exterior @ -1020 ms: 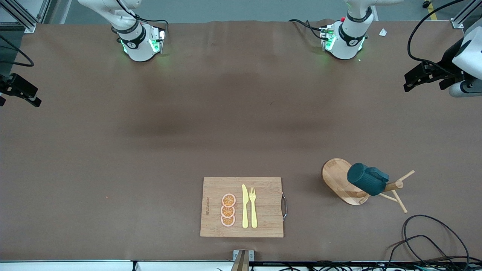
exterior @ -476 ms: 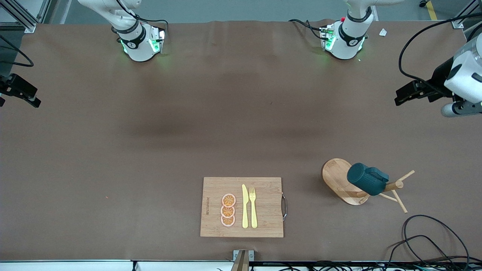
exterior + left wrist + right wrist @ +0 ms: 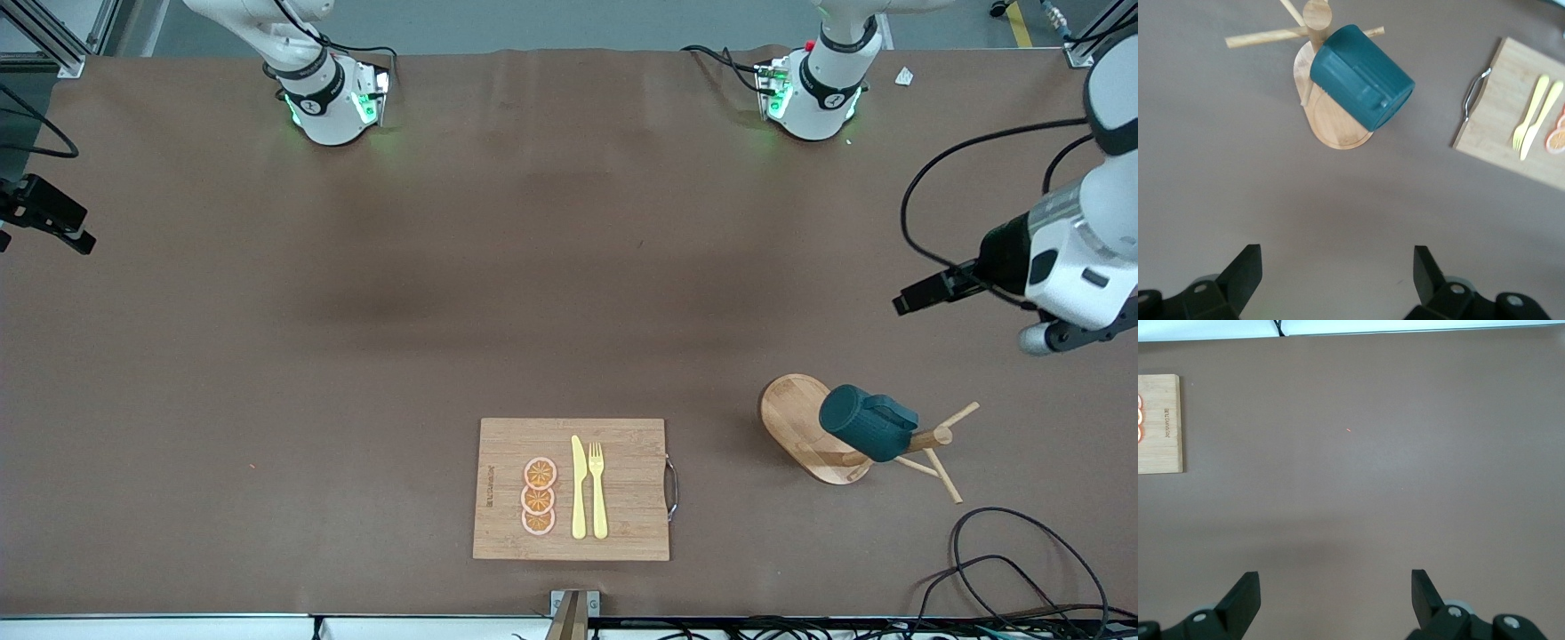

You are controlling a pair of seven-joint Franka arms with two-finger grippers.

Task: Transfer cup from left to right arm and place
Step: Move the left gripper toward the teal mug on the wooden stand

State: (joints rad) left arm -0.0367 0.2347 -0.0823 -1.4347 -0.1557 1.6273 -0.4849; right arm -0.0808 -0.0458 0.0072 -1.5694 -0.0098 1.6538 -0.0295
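Approach step — left claw (image 3: 1335, 280) spread open, empty, over bare brown bench (image 3: 444, 293) near dark teal-green cylindrical mug (image 3: 864, 424) hanging on wooden peg stand (image 3: 805, 427). Next: descend, grip mug. Right claw (image 3: 1331, 600) open too — waiting.

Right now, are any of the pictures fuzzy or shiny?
Front view: even light, soft dark shadow patches on the table, green glow at both arm bases. Left wrist view: the cup on its wooden stand looks slightly soft; the open left claw is dark. Right wrist view: no glare.
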